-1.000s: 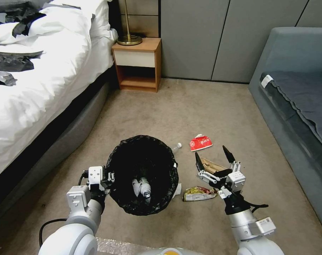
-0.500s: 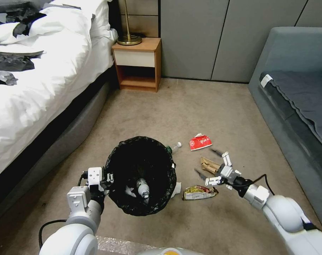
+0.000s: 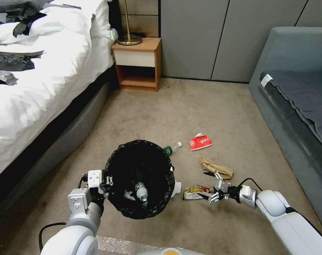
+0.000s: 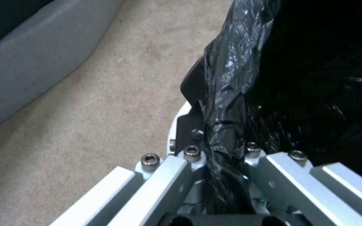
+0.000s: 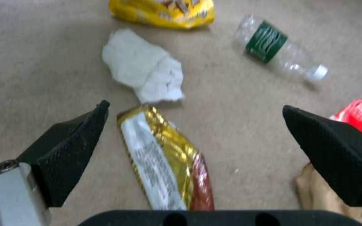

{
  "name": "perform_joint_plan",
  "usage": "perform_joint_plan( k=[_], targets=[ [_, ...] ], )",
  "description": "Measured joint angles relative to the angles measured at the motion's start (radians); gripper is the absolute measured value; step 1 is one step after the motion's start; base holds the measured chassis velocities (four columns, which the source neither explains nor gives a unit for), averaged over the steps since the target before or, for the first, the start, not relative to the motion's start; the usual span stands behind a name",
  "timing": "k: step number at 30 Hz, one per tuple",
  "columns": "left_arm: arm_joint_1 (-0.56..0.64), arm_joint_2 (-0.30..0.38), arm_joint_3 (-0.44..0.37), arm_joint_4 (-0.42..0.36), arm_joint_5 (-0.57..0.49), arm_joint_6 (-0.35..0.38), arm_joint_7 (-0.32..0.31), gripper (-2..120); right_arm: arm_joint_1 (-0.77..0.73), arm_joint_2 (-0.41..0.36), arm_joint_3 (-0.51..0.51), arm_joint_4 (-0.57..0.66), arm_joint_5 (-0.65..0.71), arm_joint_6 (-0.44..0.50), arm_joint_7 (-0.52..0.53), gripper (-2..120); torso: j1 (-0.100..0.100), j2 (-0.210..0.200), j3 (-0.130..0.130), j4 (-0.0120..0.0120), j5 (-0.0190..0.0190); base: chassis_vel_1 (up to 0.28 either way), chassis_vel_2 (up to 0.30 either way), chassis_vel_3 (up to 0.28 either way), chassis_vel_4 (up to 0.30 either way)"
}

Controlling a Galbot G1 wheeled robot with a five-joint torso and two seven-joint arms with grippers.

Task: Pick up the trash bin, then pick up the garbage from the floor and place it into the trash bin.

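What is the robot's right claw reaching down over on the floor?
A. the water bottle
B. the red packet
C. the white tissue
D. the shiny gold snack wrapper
D: the right gripper hangs open low over the floor, its fingers either side of the gold snack wrapper.

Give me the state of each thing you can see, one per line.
Bin: held off the floor, bottle inside.
Left gripper: shut on bin rim.
Right gripper: open, low over wrapper.
Floor bottle: lying down, capped.
Red packet: crumpled.
Tissue: crumpled.
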Motion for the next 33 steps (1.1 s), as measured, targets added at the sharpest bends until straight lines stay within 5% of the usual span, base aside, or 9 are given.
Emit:
perform_joint_plan(
  k=[27, 33],
  targets=[
    [0.028, -0.031, 0.008, 0.001, 0.044, -0.014, 0.000, 0, 0.206, 0.208, -0.016, -0.462, -0.152, 0.096, -0.030, 98, 0.000, 0.000, 0.000, 0.0001, 0.0002, 0.000, 0.000, 0.000, 0.000],
    [0.030, -0.032, 0.009, 0.006, 0.048, -0.016, 0.000, 0, 0.242, 0.243, 0.038, -0.568, -0.205, 0.119, -0.028, 75, 0.000, 0.000, 0.000, 0.0000, 0.0000, 0.000, 0.000, 0.000, 0.000]
  ],
)
